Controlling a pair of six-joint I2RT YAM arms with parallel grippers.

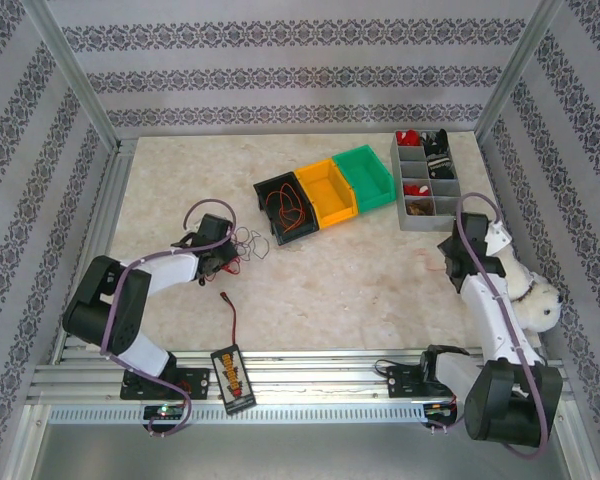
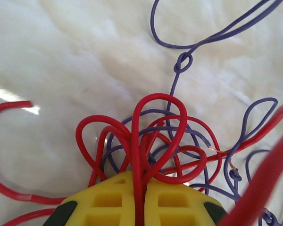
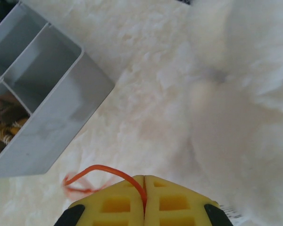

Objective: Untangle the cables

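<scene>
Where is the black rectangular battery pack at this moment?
The black rectangular battery pack lies at the near edge in the top view, on the metal rails just right of the left arm's base.

The cables (image 1: 242,243) lie left of the bins (image 1: 325,192), the organizer (image 1: 427,180) right.

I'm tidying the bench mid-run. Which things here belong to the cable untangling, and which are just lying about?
Job:
- tangle, gripped by left end effector
- orange wire, in right end effector
- wires in black bin

Lying about:
- orange bin
- green bin
- organiser
- battery pack
- white fluff
</scene>
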